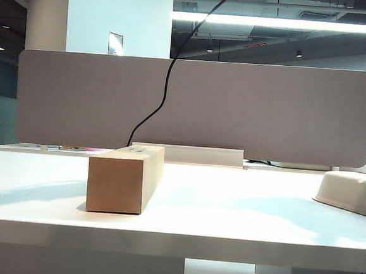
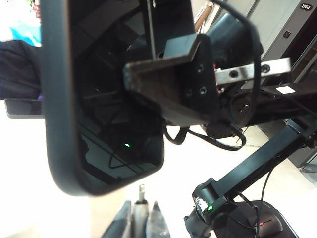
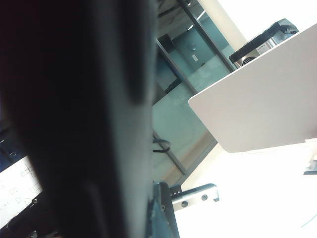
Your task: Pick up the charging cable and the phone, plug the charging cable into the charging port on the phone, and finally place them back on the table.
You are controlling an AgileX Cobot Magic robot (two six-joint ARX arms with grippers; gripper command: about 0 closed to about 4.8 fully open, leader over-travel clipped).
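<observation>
Closest in, on the left wrist view, the left gripper (image 2: 141, 224) has its fingers pinched tight on the plug end of the charging cable (image 2: 141, 194). The silver tip pokes out just past the fingertips. Right beyond that tip hangs the phone (image 2: 99, 99), glossy black, its rounded end edge a small gap from the plug and not touching it. The right gripper (image 2: 151, 82) is clamped across the phone's body, holding it up off the table (image 1: 228, 204). On the right wrist view the phone (image 3: 74, 109) is a dark slab filling the space beside the fingers.

By my read this is the plugging step: both things are lifted and the tip is lined up close, but not in. The charging port cannot be made out on that dark edge. The next move calls for a fine, straight push along the plug's axis, with the phone held firm against it.

Further off, the cable (image 1: 168, 79) drops in front of the grey divider (image 1: 267, 112) and behind the cardboard box (image 1: 124, 178).

Writing? Only a door sign (image 2: 305, 7) far behind, reading "210-2". No brand is legible on the phone.
</observation>
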